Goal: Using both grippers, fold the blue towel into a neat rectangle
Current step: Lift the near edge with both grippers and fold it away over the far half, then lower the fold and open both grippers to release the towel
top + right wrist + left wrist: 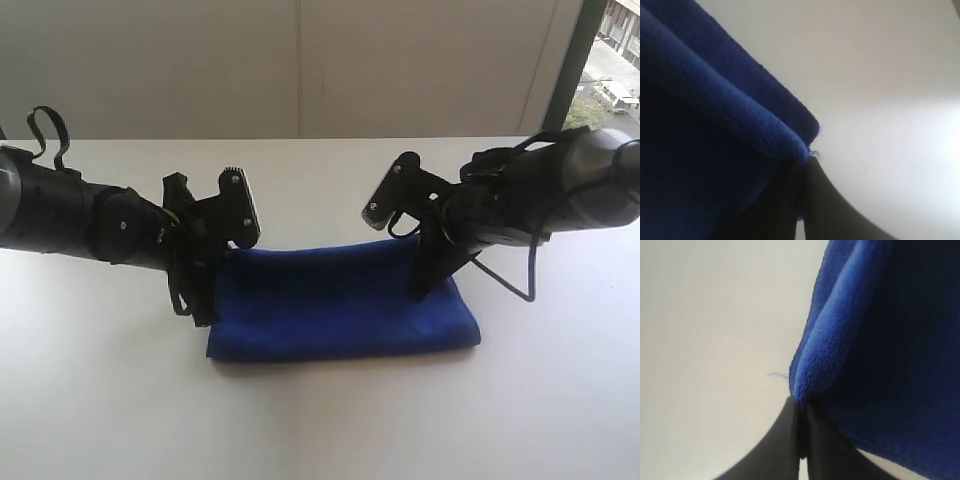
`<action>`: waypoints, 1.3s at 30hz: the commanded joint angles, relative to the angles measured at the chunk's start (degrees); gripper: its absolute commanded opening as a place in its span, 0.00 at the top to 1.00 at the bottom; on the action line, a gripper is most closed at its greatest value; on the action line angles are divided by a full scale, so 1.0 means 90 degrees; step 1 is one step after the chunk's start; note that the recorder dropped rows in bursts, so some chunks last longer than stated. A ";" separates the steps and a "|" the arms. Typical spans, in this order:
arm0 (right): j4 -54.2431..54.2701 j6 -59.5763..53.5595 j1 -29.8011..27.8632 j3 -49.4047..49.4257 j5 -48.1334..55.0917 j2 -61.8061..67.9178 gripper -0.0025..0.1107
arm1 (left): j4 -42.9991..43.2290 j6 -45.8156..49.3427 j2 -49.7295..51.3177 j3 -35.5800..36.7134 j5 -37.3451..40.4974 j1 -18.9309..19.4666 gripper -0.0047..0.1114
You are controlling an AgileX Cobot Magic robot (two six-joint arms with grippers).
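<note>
Inward lean left arm [70, 212], right arm [570, 188]; jaws pinch blue towel [340, 300], seemingly.

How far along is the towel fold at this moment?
Done: the blue towel lies doubled over in a fairly even rectangle on the table. In hand: the left gripper and right gripper each pinch a layered edge at opposite ends. Left: setting those edges down and releasing, and perhaps one more fold.
</note>
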 commanded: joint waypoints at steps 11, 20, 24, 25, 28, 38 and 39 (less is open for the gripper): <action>-0.0041 0.0127 -0.0305 -0.0115 -0.0149 0.0373 0.98 | -0.0073 0.0006 0.0431 -0.0036 -0.0632 0.0033 0.96; -0.0041 0.0428 -0.0414 -0.0115 -0.0517 0.0373 0.97 | -0.0073 0.0006 0.0569 -0.0036 -0.0834 0.0033 0.95; -0.0041 0.0500 -0.0490 -0.0127 -0.0450 0.0373 0.78 | -0.0073 0.0006 0.0569 -0.0036 -0.1167 0.0033 0.70; -0.0041 0.0503 -0.0490 -0.0127 -0.0433 0.0373 0.74 | -0.0073 0.0006 0.0569 -0.0036 -0.1178 0.0033 0.64; -0.0041 0.0503 -0.0490 -0.0127 -0.0422 0.0373 0.58 | -0.0073 0.0006 0.0569 -0.0036 -0.1211 0.0033 0.48; -0.0003 0.0746 -0.0490 -0.0262 -0.0131 -0.0465 0.55 | -0.0391 -0.0044 -0.0404 -0.0036 -0.0961 0.0017 0.50; 0.0079 0.0841 -0.0490 -0.0262 -0.0107 -0.0596 0.55 | -0.0525 -0.0044 -0.0548 -0.0036 -0.0822 0.0017 0.54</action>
